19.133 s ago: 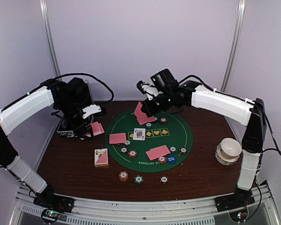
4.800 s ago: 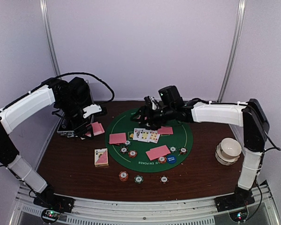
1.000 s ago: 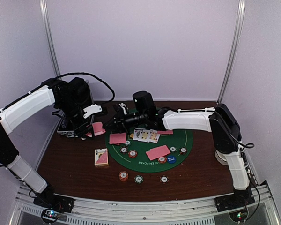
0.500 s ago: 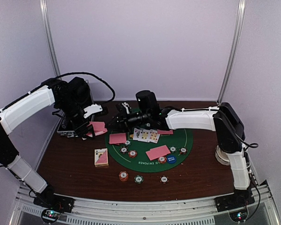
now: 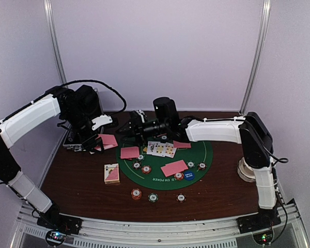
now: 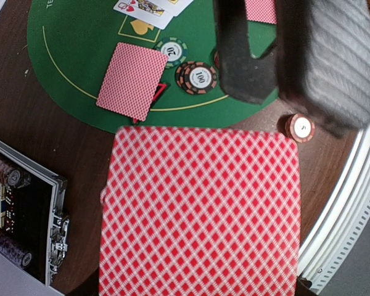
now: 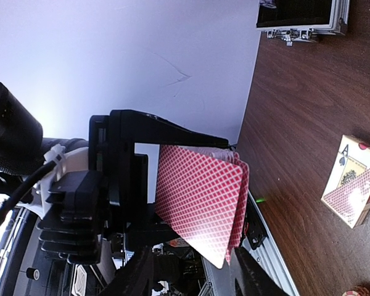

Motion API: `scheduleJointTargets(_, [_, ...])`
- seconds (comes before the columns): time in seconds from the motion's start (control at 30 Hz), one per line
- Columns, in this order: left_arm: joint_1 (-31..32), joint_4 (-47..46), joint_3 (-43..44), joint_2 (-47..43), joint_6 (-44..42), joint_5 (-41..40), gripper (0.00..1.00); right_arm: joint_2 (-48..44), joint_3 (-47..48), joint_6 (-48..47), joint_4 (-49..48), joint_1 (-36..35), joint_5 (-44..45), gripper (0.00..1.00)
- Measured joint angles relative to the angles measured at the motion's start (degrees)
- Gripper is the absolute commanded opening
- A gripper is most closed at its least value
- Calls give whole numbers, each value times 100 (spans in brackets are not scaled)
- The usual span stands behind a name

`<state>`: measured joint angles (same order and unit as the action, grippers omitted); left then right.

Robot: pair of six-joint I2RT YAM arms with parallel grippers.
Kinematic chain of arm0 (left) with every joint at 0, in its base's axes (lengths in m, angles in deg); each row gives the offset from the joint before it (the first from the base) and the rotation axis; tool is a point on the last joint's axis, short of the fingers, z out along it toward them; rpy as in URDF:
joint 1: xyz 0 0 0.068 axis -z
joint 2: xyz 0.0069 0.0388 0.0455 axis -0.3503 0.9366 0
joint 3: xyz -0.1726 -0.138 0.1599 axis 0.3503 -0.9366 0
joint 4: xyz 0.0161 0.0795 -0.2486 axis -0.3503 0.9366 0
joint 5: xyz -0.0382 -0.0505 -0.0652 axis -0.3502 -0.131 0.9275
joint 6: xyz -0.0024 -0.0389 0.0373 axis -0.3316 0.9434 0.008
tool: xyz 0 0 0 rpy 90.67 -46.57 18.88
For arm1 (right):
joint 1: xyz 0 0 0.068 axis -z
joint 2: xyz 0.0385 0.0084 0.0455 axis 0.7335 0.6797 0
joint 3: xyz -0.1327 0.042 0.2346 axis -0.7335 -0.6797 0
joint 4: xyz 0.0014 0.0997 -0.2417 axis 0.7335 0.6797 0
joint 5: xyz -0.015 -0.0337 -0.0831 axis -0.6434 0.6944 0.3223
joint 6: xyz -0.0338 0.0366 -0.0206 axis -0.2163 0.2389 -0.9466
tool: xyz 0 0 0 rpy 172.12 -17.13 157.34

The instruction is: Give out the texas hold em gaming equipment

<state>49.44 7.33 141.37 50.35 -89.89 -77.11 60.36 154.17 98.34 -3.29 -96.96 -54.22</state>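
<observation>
Right gripper (image 5: 130, 127), jaws parted and empty, hovers near the pink-red-backed deck (image 5: 108, 140), which lies at its 8 o'clock, clamped by the left gripper (image 5: 97, 140) off the green mat's (image 5: 196, 161) 10 o'clock rim, long axis seemingly 9-to-3.

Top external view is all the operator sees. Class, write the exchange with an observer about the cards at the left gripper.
Operator: Does the left gripper hold one card?
Observer: No. The right wrist view shows a stack of red-and-white checked playing cards, edges slightly fanned.
Operator: Is the right gripper gripping it?
Observer: No. It stands open, the stack's lower corner between its fingers.
</observation>
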Motion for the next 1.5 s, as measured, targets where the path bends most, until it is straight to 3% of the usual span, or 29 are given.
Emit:
scheduleJointTargets(0.67, [0,0,0,0,2,155,0,-9,-442,1121,-1484,-98,-114,45])
scheduleJointTargets(1.1, [0,20,0,-146,-46,323,0,-9,-455,490,-562,-98,-111,45])
scheduleJointTargets(1.5, [0,17,-15,-162,-87,358,0,-9,-442,632,-769,-98,-116,52])
